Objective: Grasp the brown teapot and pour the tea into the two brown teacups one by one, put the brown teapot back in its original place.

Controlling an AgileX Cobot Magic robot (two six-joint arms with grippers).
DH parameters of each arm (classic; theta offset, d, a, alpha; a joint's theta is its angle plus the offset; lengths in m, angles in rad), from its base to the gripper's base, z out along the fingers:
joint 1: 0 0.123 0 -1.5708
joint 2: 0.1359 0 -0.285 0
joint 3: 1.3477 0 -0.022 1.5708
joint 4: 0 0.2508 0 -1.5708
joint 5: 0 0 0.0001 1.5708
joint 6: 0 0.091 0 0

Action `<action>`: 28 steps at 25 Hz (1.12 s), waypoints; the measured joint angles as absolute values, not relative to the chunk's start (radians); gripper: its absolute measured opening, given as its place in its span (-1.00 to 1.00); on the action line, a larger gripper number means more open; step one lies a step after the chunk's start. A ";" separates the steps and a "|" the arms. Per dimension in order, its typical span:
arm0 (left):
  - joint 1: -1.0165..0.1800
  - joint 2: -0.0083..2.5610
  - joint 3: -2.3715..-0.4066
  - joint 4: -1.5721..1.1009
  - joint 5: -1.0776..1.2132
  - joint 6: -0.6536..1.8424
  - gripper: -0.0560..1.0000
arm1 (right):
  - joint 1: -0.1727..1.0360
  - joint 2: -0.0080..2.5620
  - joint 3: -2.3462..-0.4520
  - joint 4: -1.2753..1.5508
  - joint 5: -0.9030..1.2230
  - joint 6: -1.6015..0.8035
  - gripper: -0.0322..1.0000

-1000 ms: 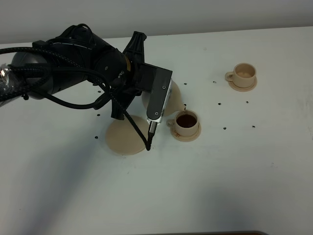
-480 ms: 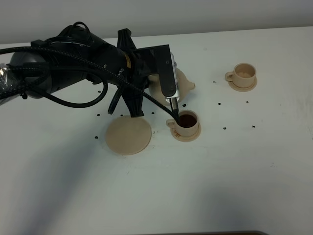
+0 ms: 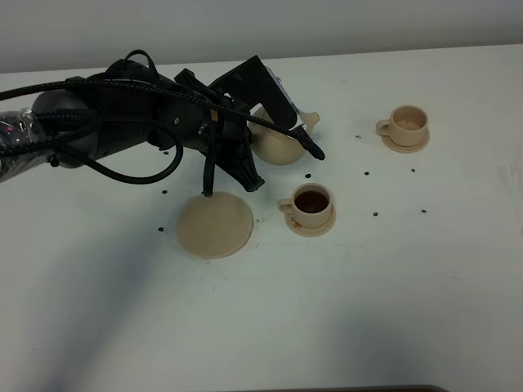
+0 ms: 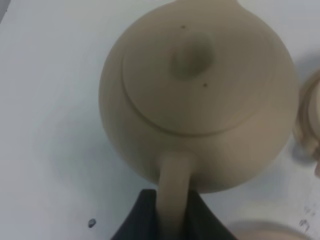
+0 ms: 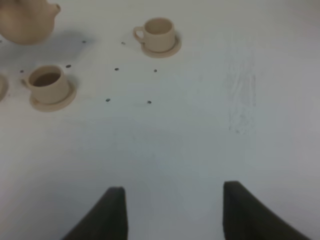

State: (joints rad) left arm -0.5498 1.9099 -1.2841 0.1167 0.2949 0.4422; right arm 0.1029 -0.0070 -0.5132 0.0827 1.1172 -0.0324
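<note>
The brown teapot hangs upright above the table, spout toward the far cup. It fills the left wrist view. My left gripper is shut on its loop handle; in the high view the gripper is mostly hidden by the wrist. The near teacup on its small saucer holds dark tea. The far teacup looks pale inside. The wide saucer lies bare. My right gripper is open and empty, well above bare table, far from both cups.
The white table carries small dark specks around the cups. The left arm's black body and cables reach in from the left, over the table behind the wide saucer. The right arm is out of the high view.
The teapot has swung from tilted over the near cup back to upright and is still beside that cup. The wrist has rotated. The near cup stays full of tea.
</note>
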 joint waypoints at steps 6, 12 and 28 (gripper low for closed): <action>-0.550 1.910 -1.219 0.111 0.253 0.400 -0.65 | 0.103 -0.007 -0.513 0.084 1.117 -0.032 -0.12; -0.550 1.910 -1.179 0.111 0.246 0.397 -0.65 | 0.103 -0.007 -0.513 0.084 1.117 -0.032 -0.12; -0.531 1.910 -1.137 0.116 0.193 0.397 -0.65 | 0.103 -0.007 -0.513 0.084 1.117 -0.032 -0.12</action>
